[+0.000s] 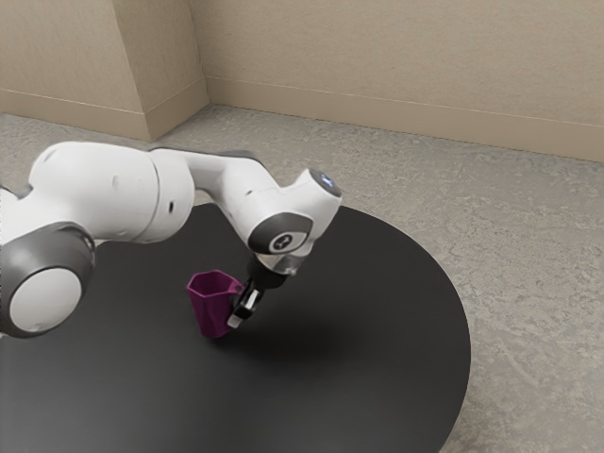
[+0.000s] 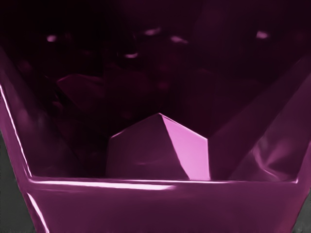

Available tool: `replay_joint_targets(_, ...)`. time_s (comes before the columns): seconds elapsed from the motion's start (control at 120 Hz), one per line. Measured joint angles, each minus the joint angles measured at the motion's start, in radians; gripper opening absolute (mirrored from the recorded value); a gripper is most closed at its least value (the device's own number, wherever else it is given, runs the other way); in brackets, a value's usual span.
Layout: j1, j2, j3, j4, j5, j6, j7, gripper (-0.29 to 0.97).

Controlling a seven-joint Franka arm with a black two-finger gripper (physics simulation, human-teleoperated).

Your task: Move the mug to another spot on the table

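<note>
A speckled grey floor [image 1: 528, 236] and plain beige walls [image 1: 377, 47] surround a large round black tabletop [image 1: 377, 377]. A white, many-jointed robot arm [image 1: 142, 203] comes in from the exterior view's left and bends down over the tabletop. Beneath its wrist is a small purple faceted mug [image 1: 213, 304], mouth upward, left of the tabletop's middle in the exterior view and close to the arm's bulky lower joints. The black end effector [image 1: 243, 310] is at the mug's handle, on the exterior view's right. I cannot tell whether it is closed on that handle. From the wrist view, the mug's glossy rim [image 2: 160, 204] lies right under the hand, its dark inside beyond.
</note>
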Motion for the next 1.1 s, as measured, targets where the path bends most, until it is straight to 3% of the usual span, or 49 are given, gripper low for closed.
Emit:
replay_joint_targets(0.375, -0.012, 0.03, -0.003, 0.026, -0.001, 0.005, -0.01, 0.06)
replay_joint_targets(0.608, -0.007, 0.037, -0.004, 0.03, 0.006, 0.048, -0.009, 0.43)
replay_joint_targets(0.842, 0.02, 0.014, 0.003, 0.062, -0.116, 0.167, -0.008, 0.58)
replay_joint_targets(1.1, 0.028, -0.156, 0.004, 0.031, -0.227, 0.228, 0.132, 0.64)
